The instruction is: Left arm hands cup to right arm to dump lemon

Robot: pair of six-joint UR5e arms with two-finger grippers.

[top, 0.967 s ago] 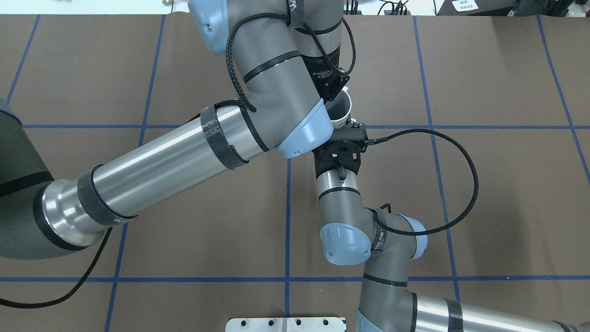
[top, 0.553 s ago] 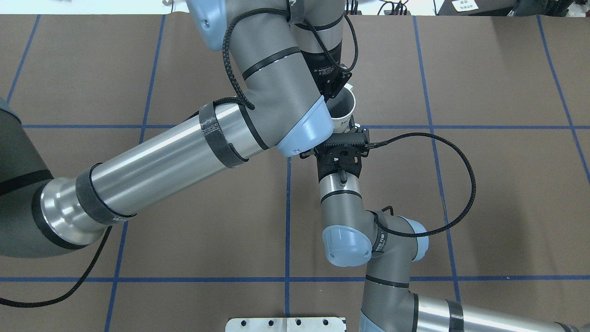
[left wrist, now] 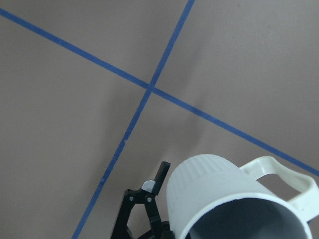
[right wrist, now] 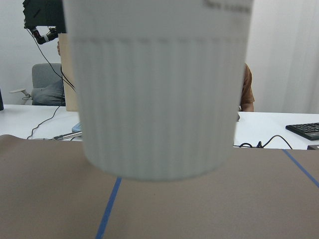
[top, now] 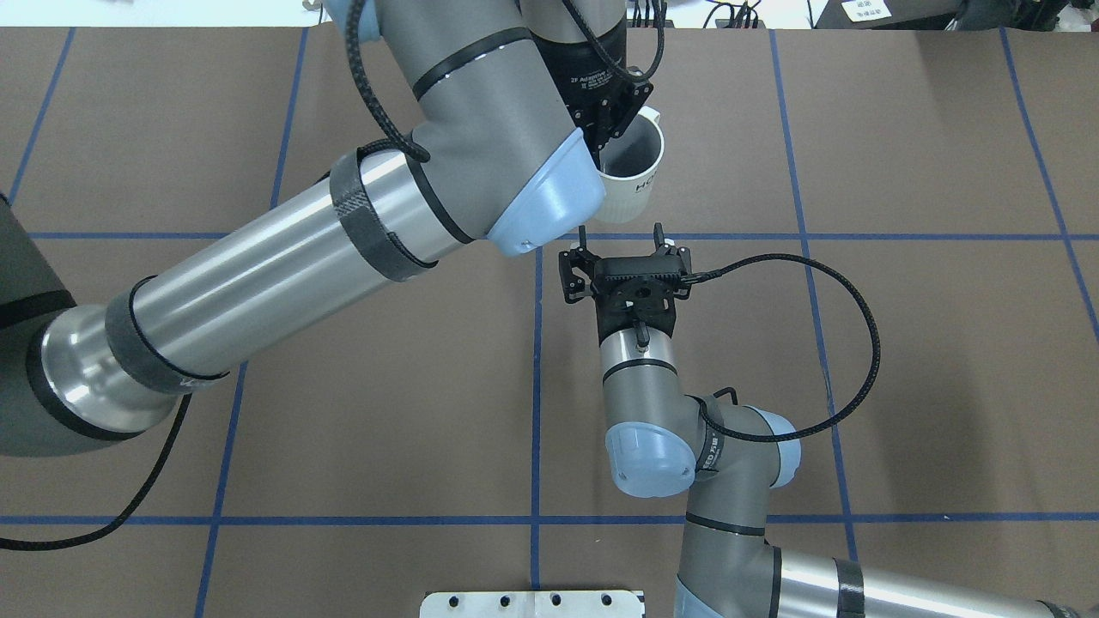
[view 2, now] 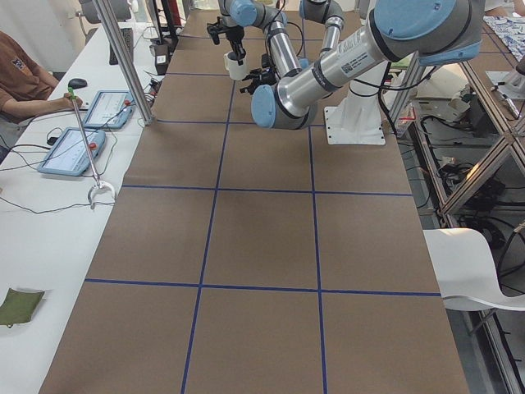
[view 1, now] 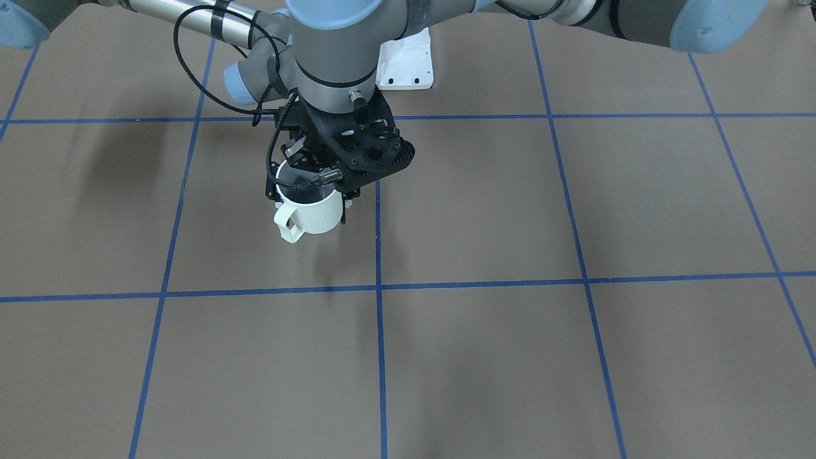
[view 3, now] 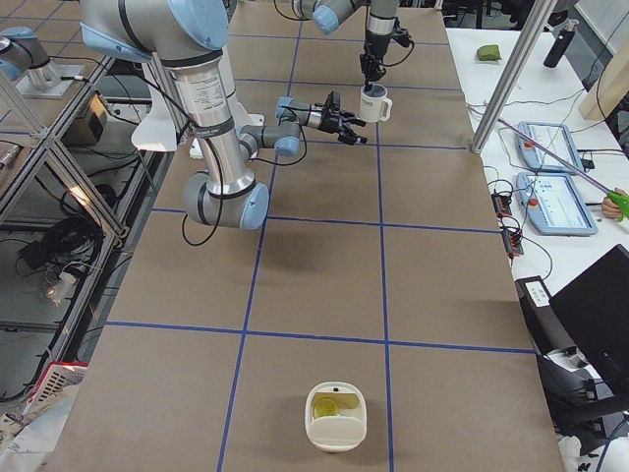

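Overhead exterior: cup (top: 634, 172) in left hand (top: 606, 140), right hand (top: 620, 232) wide, apart.

"2F Adaptive" on left tool (top: 604, 148) — "HO…" on cup (top: 634, 184)

**Off-task clutter on my feeds**

I see a brown worktop (top: 901, 343) gridded with blue tape lines (top: 536, 412). A white base plate (top: 532, 603) sits at its robot-side edge. A white tub (view 3: 335, 418) sits near the edge at the robot's right end. On the white side worktop (view 2: 33, 246) lie a tablet (view 2: 70, 152), a second tablet (view 2: 107, 108) and a green cloth (view 2: 18, 305). A person (view 2: 25, 70) sits at it.
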